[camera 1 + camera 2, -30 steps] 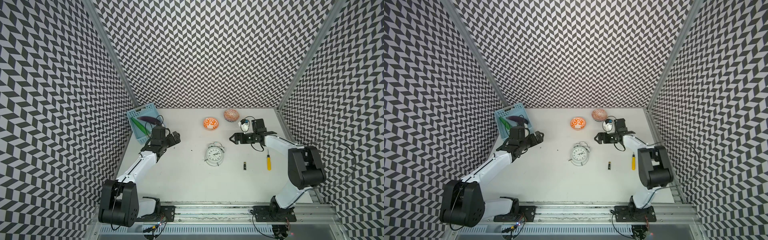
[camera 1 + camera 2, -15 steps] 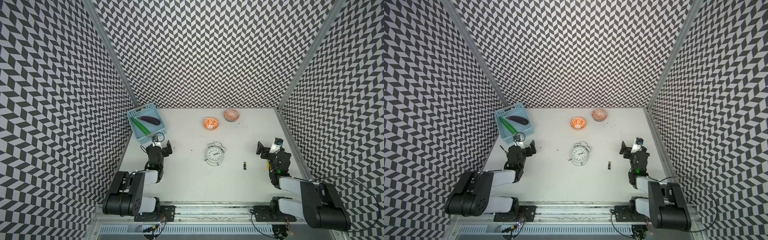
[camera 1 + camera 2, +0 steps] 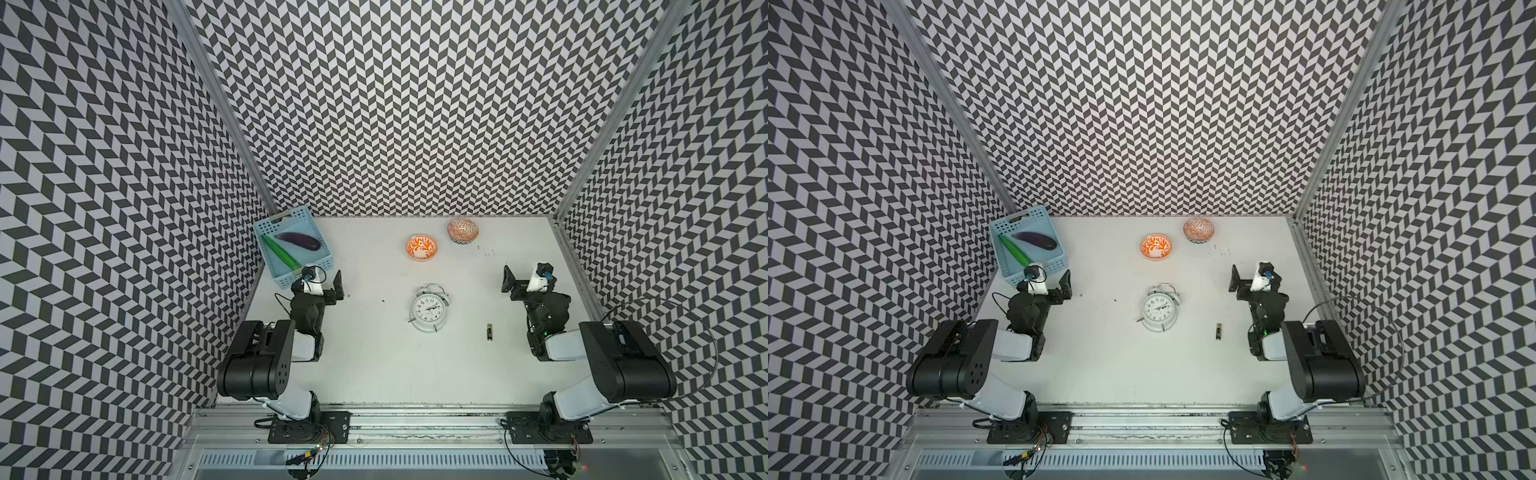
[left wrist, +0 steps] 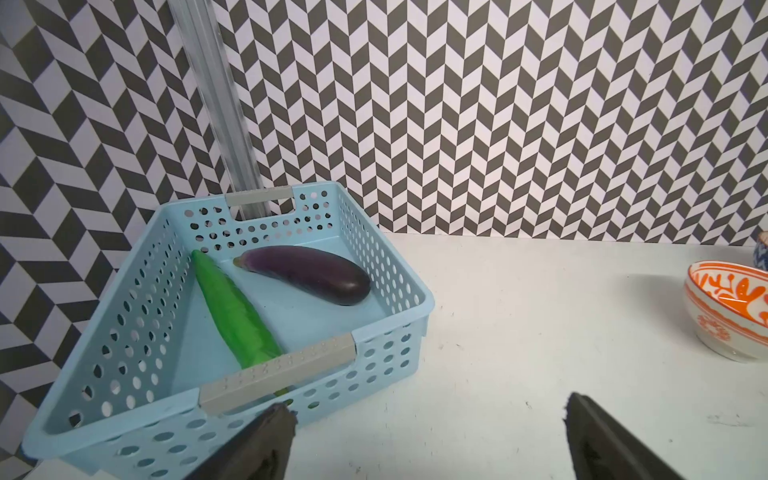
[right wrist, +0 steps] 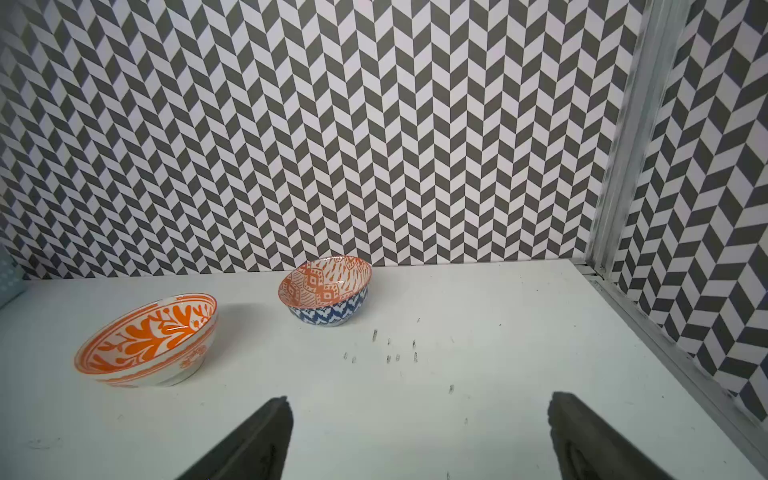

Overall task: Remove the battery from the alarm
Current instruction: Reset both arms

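Note:
The alarm (image 3: 430, 309) (image 3: 1159, 309), a white twin-bell clock, lies face up in the middle of the table in both top views. The battery (image 3: 490, 331) (image 3: 1218, 331), a slim black cylinder with a gold end, lies on the table right of the alarm and apart from it. My left gripper (image 3: 325, 286) (image 3: 1055, 287) (image 4: 430, 405) is open and empty at the left side, next to the basket. My right gripper (image 3: 524, 280) (image 3: 1252, 279) (image 5: 420, 399) is open and empty at the right side, beyond the battery. Neither wrist view shows the alarm or the battery.
A light blue basket (image 3: 320, 266) (image 4: 390, 332) at the back left holds a purple eggplant (image 4: 307, 272) and a green cucumber (image 4: 237, 311). An orange-patterned bowl (image 3: 422, 247) (image 5: 145, 340) and an orange-and-blue bowl (image 3: 462, 230) (image 5: 326, 297) stand at the back. Both arms are folded near the front corners.
Both arms have folded up at the sides. Both grippers stay open. The alarm and battery have not moved.

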